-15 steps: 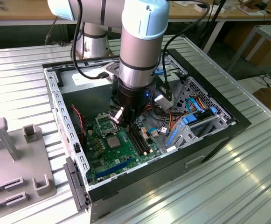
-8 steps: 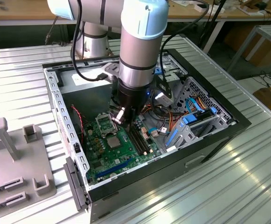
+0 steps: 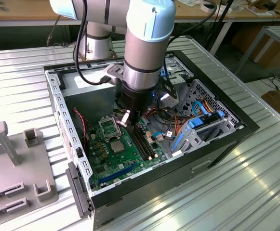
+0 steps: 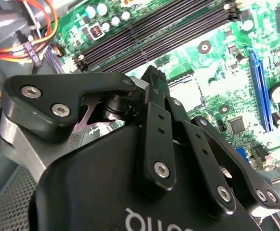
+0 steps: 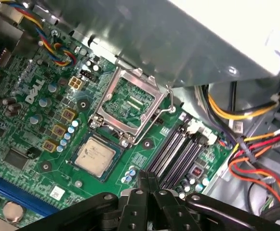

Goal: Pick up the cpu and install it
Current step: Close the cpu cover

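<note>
One cpu [image 5: 95, 155] flat on the green motherboard [image 5: 33, 137], grey top upward

A counter [image 3: 255, 192] of ribbed, silvery metal slats carries everything, and its grooves catch bright light. An open black computer case [image 3: 178, 168] lies on it near the middle, turned at an angle to the slats, with its open face upward. Toward the exterior view's left, just beside the case, a flat grey fixture plate [image 3: 14, 178] rests on the counter. Grey blocks stand on the plate: a tall post [image 3: 2, 139], a shorter slotted block [image 3: 31, 137] and a low bracket [image 3: 46, 190]. Behind the case, the arm's pale round base [image 3: 97, 45] stands at the counter's far edge.
</note>
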`<state>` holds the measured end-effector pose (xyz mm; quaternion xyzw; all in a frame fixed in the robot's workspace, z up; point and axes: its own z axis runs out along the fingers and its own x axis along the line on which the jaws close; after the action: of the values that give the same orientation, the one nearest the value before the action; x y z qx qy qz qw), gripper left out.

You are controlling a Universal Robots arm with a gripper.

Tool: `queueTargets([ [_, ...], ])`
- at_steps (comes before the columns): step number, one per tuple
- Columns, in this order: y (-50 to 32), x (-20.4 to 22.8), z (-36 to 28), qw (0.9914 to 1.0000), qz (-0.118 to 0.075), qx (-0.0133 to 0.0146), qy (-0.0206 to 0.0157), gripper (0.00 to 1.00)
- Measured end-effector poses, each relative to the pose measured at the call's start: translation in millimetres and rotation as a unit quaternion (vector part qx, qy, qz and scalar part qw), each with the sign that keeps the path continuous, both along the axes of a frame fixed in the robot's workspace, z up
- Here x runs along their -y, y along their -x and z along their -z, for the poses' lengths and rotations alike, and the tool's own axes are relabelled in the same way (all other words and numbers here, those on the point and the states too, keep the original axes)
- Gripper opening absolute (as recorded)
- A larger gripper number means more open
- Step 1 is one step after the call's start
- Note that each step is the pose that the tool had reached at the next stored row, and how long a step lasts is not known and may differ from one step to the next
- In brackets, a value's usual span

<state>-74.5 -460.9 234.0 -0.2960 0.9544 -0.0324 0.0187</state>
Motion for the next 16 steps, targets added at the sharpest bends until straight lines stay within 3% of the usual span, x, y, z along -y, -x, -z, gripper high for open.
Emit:
queueTargets([
  [1, -0.1, 0.0, 0.2, 0.99982, -0.019, -0.0002, -0.0001, 0.11],
  [3, -0.1, 0.1, 0.6, 0.99933, -0.037, -0.0002, -0.0001, 0.11],
  [5, -0.1, 0.1, 0.9, 0.99829, -0.059, -0.0003, 0.0000, 0.11],
  [7, -0.1, -0.1, 1.4, 0.99587, -0.091, -0.0004, 0.0001, 0.11],
  [8, -0.1, -0.2, 1.6, 0.99510, -0.099, -0.0006, 0.0001, 0.11],
  [12, -0.2, -3.4, 1.8, 0.99397, -0.110, -0.0012, -0.0002, 0.11],
  [15, -1.2, -10.0, 1.9, 0.99363, -0.113, -0.0015, -0.0003, 0.11],
  [16, -1.4, -14.1, 2.0, 0.99353, -0.114, -0.0015, -0.0003, 0.11],
])
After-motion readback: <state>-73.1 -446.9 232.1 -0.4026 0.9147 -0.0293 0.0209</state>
